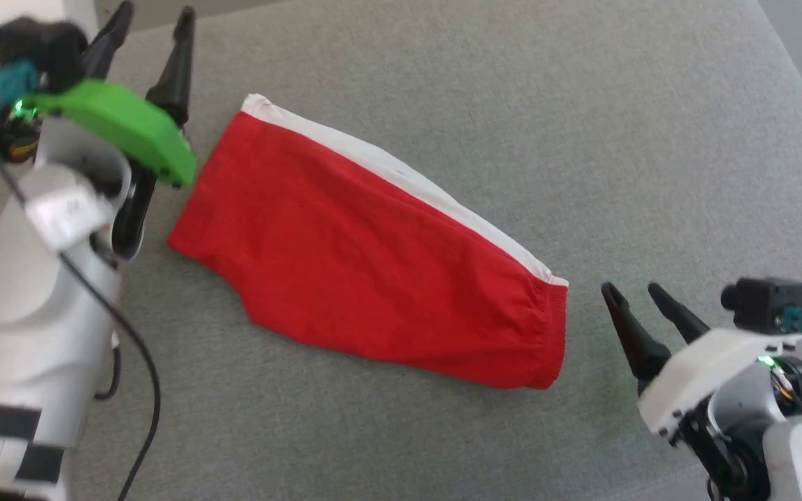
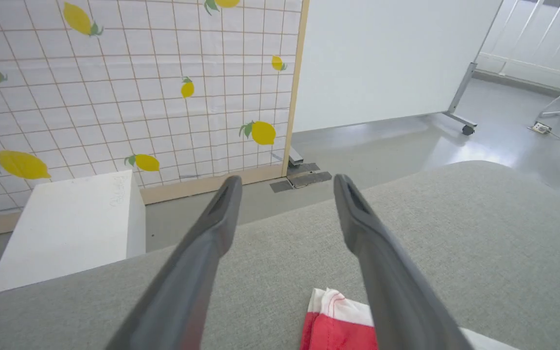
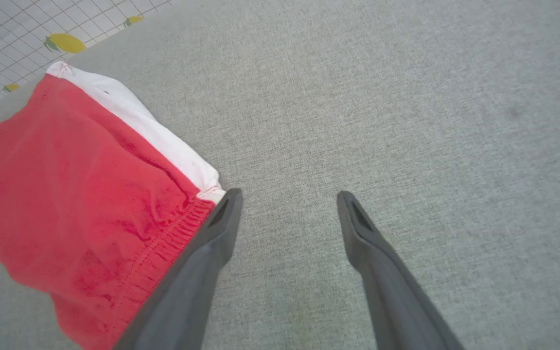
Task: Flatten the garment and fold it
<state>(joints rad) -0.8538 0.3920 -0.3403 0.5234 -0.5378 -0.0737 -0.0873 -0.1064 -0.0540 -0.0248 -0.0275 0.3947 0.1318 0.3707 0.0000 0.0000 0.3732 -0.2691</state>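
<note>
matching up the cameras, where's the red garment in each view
Head view: garment in the centre, lying diagonally on the grey cushion.
Left wrist view: bottom edge, middle, just a corner.
Right wrist view: left half.
Shared landmark: its white band.

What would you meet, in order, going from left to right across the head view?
the left gripper, open → the red garment lying on the grey surface → the right gripper, open

White arms [image 1: 25, 299], dark fingers [image 1: 634, 334], green cover [image 1: 122, 129] on left hand [image 1: 154, 14], black cable [image 1: 143, 362], checker patch [image 1: 18, 445]
</note>
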